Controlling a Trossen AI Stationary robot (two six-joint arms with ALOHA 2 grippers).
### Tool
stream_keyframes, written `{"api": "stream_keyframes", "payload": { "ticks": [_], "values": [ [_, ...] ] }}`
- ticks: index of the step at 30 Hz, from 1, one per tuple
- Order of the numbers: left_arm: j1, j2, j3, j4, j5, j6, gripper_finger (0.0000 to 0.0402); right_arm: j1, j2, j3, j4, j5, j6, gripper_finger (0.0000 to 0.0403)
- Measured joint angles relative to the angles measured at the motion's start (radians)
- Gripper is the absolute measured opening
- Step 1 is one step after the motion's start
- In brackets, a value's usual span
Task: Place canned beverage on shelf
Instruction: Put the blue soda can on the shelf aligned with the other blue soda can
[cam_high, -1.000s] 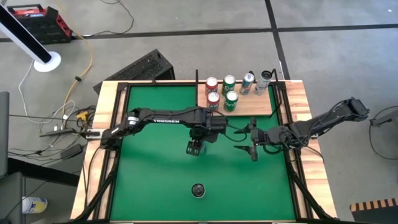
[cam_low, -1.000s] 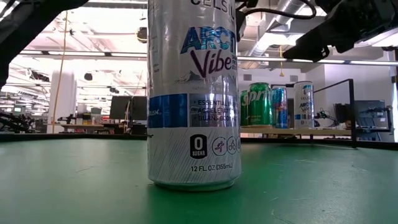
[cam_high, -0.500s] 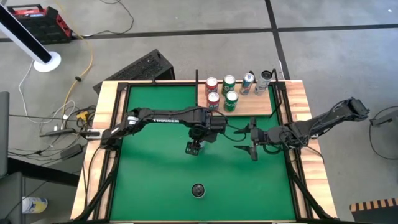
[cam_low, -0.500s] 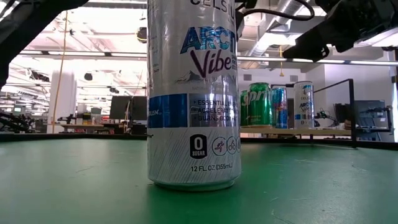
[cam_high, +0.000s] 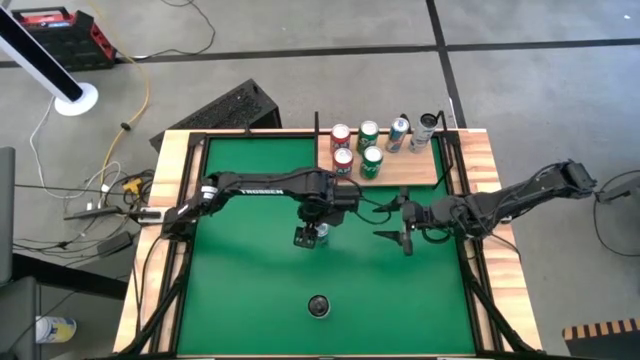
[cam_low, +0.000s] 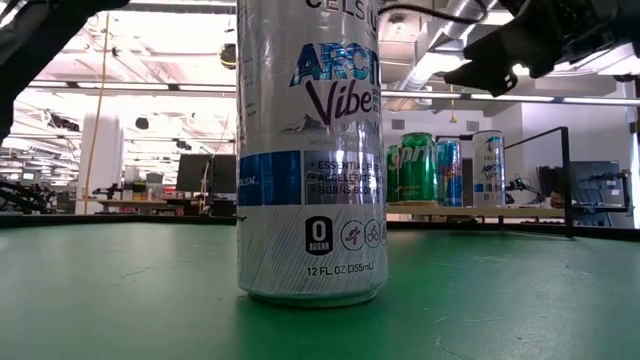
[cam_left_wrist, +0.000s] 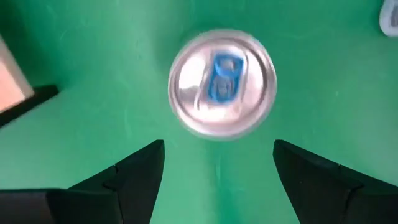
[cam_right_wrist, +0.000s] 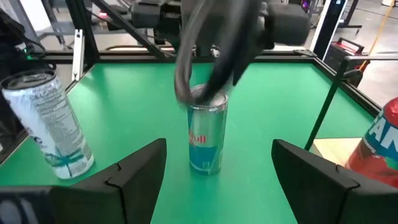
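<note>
Below and just right of the left hand (cam_high: 306, 238): a slim silver can with a blue tab (cam_left_wrist: 222, 84), upright on the green desk (cam_high: 250, 290), out on the open felt and off the shelf (cam_high: 400, 172). In the left wrist view, only the can's round top, just ahead of the two dark fingers (cam_left_wrist: 127, 180). Left hand spread wide, both fingers to the left of the can, touching neither side, holding nothing.

Facing that same can from its right side: the right hand (cam_high: 405, 237), near but clearly apart, low over the desk, likewise spread wide and empty. In the right wrist view, the blue-and-silver side of the can (cam_right_wrist: 207, 140) between that hand's fingers (cam_right_wrist: 134, 180) farther off, with the left arm's dark wrist and cable right above it.

Beyond both hands, at the desk's far edge: the shelf, a light-wood plank with black edging and posts. On it, six standing cans: two red cans (cam_high: 342, 147), two green cans (cam_high: 370, 147), a blue can (cam_high: 398, 133) and a silver can (cam_high: 428, 128).

On the near side of the left hand, well apart: a tall white-and-silver can (cam_high: 318, 305), upright and alone, filling much of the low view (cam_low: 310, 150).
</note>
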Motion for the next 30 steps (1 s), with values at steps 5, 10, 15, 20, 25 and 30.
{"api": "stream_keyframes", "payload": {
  "ticks": [5, 10, 15, 20, 25, 30],
  "values": [
    [0.005, -0.125, -0.105, 0.003, -0.009, -0.037, 0.0286, -0.033, 0.065, 0.000, 0.087, -0.040, -0.010, 0.0314],
    [0.007, -0.364, -0.423, 0.220, -0.069, -0.099, 0.0277, -0.084, 0.201, 0.030, 0.208, -0.138, -0.030, 0.0314],
    [0.008, -0.680, -0.910, 0.697, -0.073, -0.138, 0.0268, -0.121, 0.375, 0.146, 0.217, -0.182, -0.077, 0.0314],
    [0.011, -0.961, -1.325, 1.230, -0.107, -0.158, 0.0263, -0.125, 0.526, 0.257, 0.241, -0.185, -0.121, 0.0314],
    [0.019, -1.146, -1.622, 1.633, -0.109, -0.165, 0.0263, -0.138, 0.630, 0.313, 0.323, -0.247, -0.119, 0.0314],
    [0.035, -1.239, -1.774, 1.766, -0.109, -0.197, 0.0263, -0.167, 0.721, 0.347, 0.373, -0.262, -0.072, 0.0314]
  ]
}}
